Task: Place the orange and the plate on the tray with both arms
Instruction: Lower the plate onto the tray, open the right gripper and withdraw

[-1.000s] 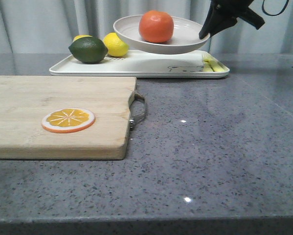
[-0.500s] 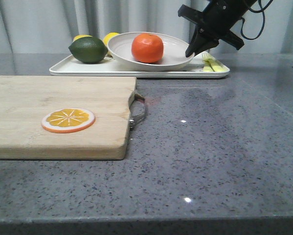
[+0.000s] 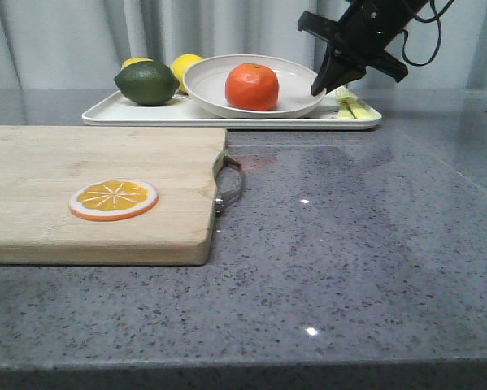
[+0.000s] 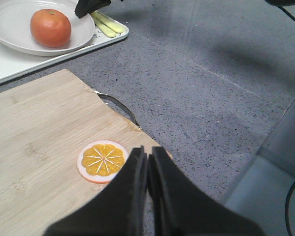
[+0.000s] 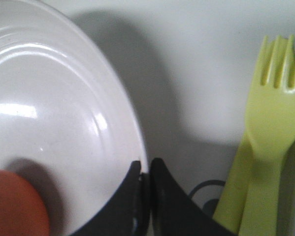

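The orange (image 3: 252, 87) lies in the off-white plate (image 3: 292, 81), which rests on the white tray (image 3: 145, 114) at the back of the table. Orange (image 4: 50, 28), plate (image 4: 9, 24) and tray (image 4: 19, 69) also show in the left wrist view. My right gripper (image 3: 318, 88) is shut on the plate's right rim; in the right wrist view its jaws (image 5: 145, 169) pinch the rim (image 5: 132, 128), with the orange (image 5: 14, 206) at the corner. My left gripper (image 4: 148, 153) is shut and empty, above the wooden cutting board's near corner.
A wooden cutting board (image 3: 64, 162) with a metal handle (image 3: 231, 185) carries a flat orange slice (image 3: 113, 200). A green avocado (image 3: 147, 82) and yellow lemons (image 3: 186, 62) lie on the tray's left; a yellow-green fork (image 5: 273, 128) lies on its right.
My right gripper has lowered the plate with the orange from above the tray down onto it, and still grips the rim. The orange shifted slightly in the plate.
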`<state>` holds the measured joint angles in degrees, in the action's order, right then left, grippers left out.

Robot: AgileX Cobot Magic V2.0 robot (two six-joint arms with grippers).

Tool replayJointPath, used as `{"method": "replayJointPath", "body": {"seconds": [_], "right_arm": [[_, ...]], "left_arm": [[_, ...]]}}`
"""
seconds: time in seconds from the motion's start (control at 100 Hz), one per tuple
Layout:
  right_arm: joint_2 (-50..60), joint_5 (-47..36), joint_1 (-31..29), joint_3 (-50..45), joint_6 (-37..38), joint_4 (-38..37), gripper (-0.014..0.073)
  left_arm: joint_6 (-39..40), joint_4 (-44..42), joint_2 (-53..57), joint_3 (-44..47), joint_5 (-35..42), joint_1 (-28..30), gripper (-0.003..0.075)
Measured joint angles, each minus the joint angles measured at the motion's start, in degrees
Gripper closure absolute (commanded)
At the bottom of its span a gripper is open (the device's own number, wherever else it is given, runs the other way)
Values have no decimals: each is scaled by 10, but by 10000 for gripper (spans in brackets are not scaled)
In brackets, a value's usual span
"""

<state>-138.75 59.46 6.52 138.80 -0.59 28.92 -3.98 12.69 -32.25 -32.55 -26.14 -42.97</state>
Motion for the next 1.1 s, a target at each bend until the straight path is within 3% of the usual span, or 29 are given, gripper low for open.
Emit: {"method": "replayJointPath", "body": {"seconds": [0.24, 0.49, 0.68, 0.93, 1.1], "right_arm": [[0, -2, 0, 0, 1, 0, 437], [0, -3, 0, 0, 1, 0, 414], [0, -2, 0, 0, 1, 0, 307], [11, 31, 0, 0, 1, 0, 324], [34, 58, 0, 1, 1, -12, 519]], "left_arm": [[0, 0, 0, 0, 0, 0, 739], [0, 0, 0, 0, 0, 0, 739], [0, 0, 0, 0, 0, 0, 739], [0, 0, 0, 0, 0, 0, 739], [0, 0, 0, 0, 0, 0, 739]]}}
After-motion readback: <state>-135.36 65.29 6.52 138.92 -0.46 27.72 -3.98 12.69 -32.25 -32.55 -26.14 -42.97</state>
